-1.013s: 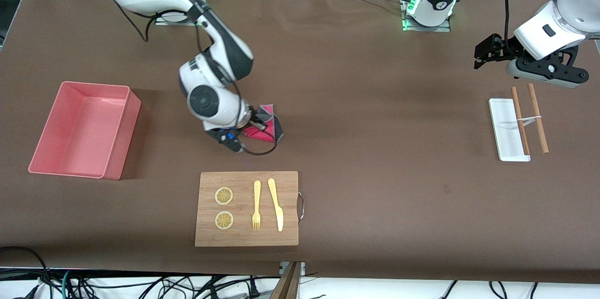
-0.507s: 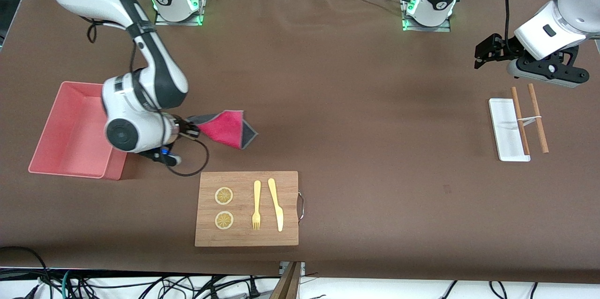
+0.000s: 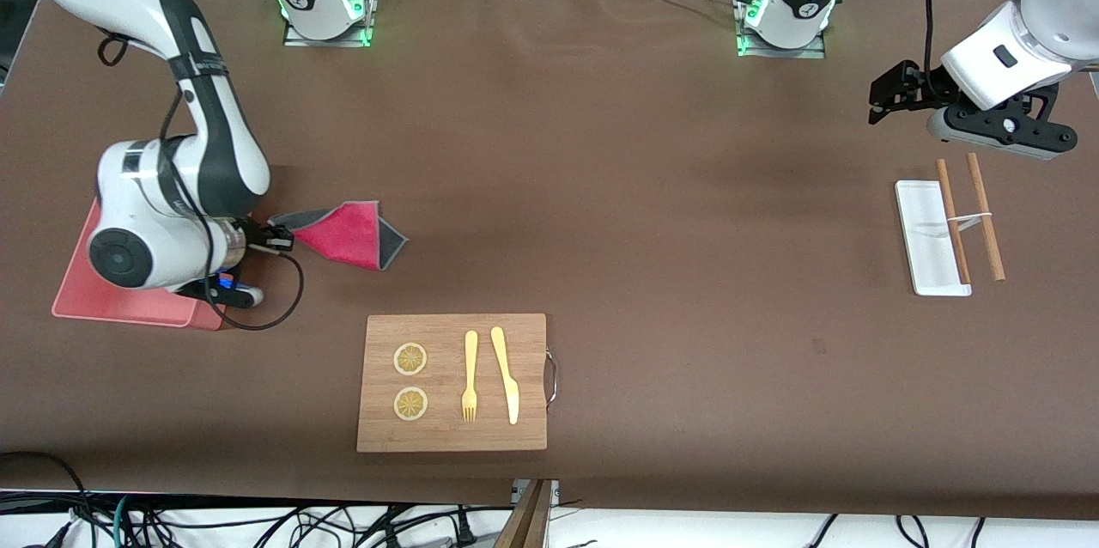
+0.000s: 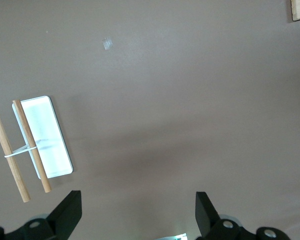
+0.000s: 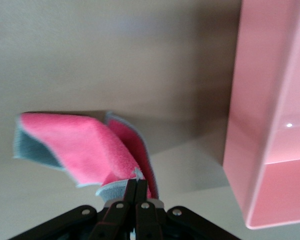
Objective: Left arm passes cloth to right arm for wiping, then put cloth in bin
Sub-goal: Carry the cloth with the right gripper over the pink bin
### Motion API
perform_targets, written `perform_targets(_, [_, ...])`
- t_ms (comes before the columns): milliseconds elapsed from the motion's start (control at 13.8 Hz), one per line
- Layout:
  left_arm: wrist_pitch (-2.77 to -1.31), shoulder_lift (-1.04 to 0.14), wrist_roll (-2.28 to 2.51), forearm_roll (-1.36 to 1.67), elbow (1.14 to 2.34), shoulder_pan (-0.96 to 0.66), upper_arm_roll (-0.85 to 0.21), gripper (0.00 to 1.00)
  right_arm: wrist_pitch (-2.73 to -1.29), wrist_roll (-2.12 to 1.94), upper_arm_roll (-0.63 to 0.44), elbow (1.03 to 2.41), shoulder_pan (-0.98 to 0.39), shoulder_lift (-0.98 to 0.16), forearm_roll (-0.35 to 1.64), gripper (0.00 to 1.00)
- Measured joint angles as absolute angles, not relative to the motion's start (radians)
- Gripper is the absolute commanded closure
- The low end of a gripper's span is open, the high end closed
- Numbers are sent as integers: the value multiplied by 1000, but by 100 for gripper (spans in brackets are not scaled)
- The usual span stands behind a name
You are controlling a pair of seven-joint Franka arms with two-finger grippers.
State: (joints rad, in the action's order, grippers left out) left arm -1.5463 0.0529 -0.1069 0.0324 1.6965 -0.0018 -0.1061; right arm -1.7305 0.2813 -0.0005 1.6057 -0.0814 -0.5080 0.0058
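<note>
My right gripper (image 3: 279, 236) is shut on one corner of the cloth (image 3: 348, 235), red with a dark grey edge, which trails out over the table beside the pink bin (image 3: 77, 283). The right arm's wrist hangs over the bin and hides most of it. In the right wrist view the fingers (image 5: 136, 190) pinch the cloth (image 5: 85, 145), and the bin's wall (image 5: 262, 120) stands close by. My left gripper (image 3: 889, 93) is open and empty, waiting above the table near the white tray; its own view shows both fingers (image 4: 65, 215) spread wide.
A wooden board (image 3: 452, 382) with two lemon slices, a yellow fork and a knife lies nearer to the front camera than the cloth. A small white tray (image 3: 927, 234) with two brown sticks (image 3: 983, 204) lies at the left arm's end of the table.
My right arm has carried the cloth from the table's middle toward the pink bin, and its wrist now covers the bin. The left arm has not moved.
</note>
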Motion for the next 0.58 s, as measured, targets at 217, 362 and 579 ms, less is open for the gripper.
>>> perform_targets(217, [-1545,53,-107,32,1696,-2,-106,0,-1616,273,4,1558,-83,-405,-3,100])
perform_targets(362, [-1545,53,-107,32,1696,-2,-107,0,-1464,268,6,1480,-83,-346,-16,100])
perform_targets(579, [-1545,53,-107,32,1696,-2,-107,0,-1308,192,3,1386,-76,-300,-64,100])
